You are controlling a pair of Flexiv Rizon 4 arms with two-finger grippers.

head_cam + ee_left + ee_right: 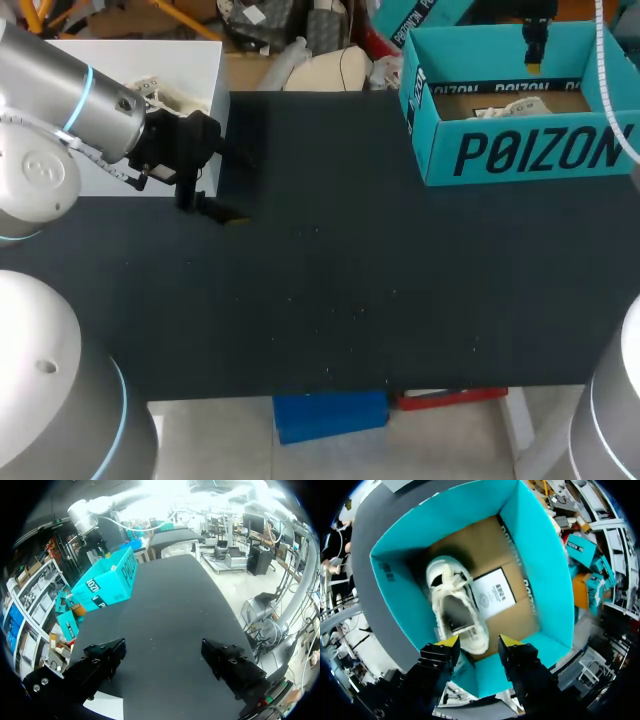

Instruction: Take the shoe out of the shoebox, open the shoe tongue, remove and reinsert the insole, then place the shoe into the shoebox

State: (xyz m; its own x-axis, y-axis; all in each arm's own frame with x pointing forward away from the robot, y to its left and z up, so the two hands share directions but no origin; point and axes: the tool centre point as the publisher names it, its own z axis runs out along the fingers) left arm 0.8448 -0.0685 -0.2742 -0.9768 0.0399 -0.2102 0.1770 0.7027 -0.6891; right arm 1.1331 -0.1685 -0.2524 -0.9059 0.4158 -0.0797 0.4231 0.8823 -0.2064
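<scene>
The white shoe [455, 605] lies inside the teal shoebox [535, 555] — only the right wrist view looks in; the head view shows mostly walls. The right hand [479, 641] hovers above it, its 2 fingers apart, empty. The left hand [162, 655], also released, hangs over the black tabletop [350, 280], well apart.

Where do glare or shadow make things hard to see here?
Left wrist view: overhead glare washes out the room beyond the table; the shoebox is plain. Head view: the black left hand barely shows against the dark table. Right wrist view: shoe evenly lit, shadow by its toe.
</scene>
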